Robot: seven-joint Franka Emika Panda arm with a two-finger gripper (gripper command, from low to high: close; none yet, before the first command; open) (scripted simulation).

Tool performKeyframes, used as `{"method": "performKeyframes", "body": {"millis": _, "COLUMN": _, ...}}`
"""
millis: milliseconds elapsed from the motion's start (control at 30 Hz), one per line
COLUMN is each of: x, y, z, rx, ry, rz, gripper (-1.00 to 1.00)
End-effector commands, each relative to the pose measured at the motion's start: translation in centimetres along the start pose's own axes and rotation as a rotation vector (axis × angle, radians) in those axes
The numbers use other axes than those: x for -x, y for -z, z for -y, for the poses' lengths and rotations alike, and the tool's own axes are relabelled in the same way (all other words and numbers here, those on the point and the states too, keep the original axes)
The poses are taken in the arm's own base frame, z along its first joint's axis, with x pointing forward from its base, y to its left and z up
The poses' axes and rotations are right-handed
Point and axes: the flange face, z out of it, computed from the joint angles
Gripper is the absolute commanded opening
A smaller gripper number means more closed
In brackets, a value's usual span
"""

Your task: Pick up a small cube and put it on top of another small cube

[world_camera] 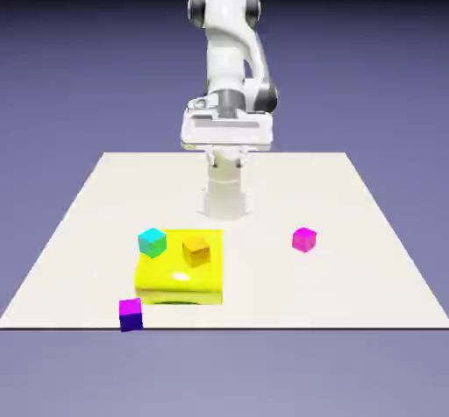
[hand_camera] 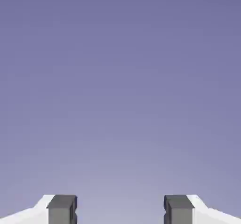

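Several small cubes show in the exterior view. A cyan cube (world_camera: pixel 152 242) sits at the back left corner of a big yellow block (world_camera: pixel 178 279), and an orange cube (world_camera: pixel 196 250) rests on top of that block. A magenta cube (world_camera: pixel 303 239) lies alone toward the exterior view's right. A magenta-and-blue cube (world_camera: pixel 131 314) sits at the table's front edge. My gripper (world_camera: pixel 226 140) hangs high above the table's far side, well away from every cube. In the hand view my gripper (hand_camera: pixel 120 210) is open, its grey fingertips (hand_camera: pixel 61 209) wide apart with only backdrop between them.
The yellow block is much larger than the cubes and stands left of the middle of the white table (world_camera: pixel 351 275). The robot's base column (world_camera: pixel 226 192) rises just behind it.
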Motion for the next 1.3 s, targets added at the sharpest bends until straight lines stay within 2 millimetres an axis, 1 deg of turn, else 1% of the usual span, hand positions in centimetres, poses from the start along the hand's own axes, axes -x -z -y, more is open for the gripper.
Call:
{"method": "performKeyframes", "body": {"millis": 0, "x": 0.8, "y": -1.2, "z": 0.7, "rx": 0.031, "ry": 0.02, "rz": 0.049, "gripper": 0.0}}
{"method": "performKeyframes", "body": {"millis": 167, "x": 5.8, "y": -6.8, "z": 3.9, "rx": 0.197, "ry": 0.127, "rz": 0.283, "gripper": 0.0}}
{"method": "performKeyframes", "body": {"millis": 333, "x": 12.2, "y": -11.5, "z": 6.0, "rx": 0.377, "ry": 0.245, "rz": 0.497, "gripper": 0.0}}
{"method": "performKeyframes", "body": {"millis": 500, "x": 19.5, "y": -15.0, "z": 7.2, "rx": 0.568, "ry": 0.375, "rz": 0.687, "gripper": 0.0}}
{"method": "performKeyframes", "body": {"millis": 633, "x": 25.7, "y": -16.8, "z": 7.4, "rx": 0.73, "ry": 0.488, "rz": 0.82, "gripper": 0.0}}
{"method": "performKeyframes", "body": {"millis": 800, "x": 33.4, "y": -17.9, "z": 6.9, "rx": 0.939, "ry": 0.638, "rz": 0.962, "gripper": 0.0}}
{"method": "performKeyframes", "body": {"millis": 1000, "x": 42.0, "y": -17.8, "z": 5.2, "rx": 1.199, "ry": 0.832, "rz": 1.092, "gripper": 0.0}}
{"method": "performKeyframes", "body": {"millis": 1033, "x": 42.5, "y": -17.7, "z": 5.1, "rx": 1.214, "ry": 0.844, "rz": 1.098, "gripper": 0.0}}
{"method": "performKeyframes", "body": {"millis": 1067, "x": 42.5, "y": -17.7, "z": 5.1, "rx": 1.214, "ry": 0.844, "rz": 1.098, "gripper": 0.0}}
{"method": "performKeyframes", "body": {"millis": 1167, "x": 44.1, "y": -19.0, "z": 0.3, "rx": 1.214, "ry": 0.843, "rz": 1.097, "gripper": 0.0}}
{"method": "performKeyframes", "body": {"millis": 1200, "x": 44.4, "y": -19.2, "z": -0.7, "rx": 1.214, "ry": 0.844, "rz": 1.098, "gripper": 0.0}}
{"method": "performKeyframes", "body": {"millis": 1233, "x": 44.4, "y": -19.2, "z": -0.7, "rx": 1.214, "ry": 0.844, "rz": 1.098, "gripper": -1.0}}
{"method": "performKeyframes", "body": {"millis": 1267, "x": 44.4, "y": -19.2, "z": -0.7, "rx": 1.214, "ry": 0.844, "rz": 1.098, "gripper": -1.0}}
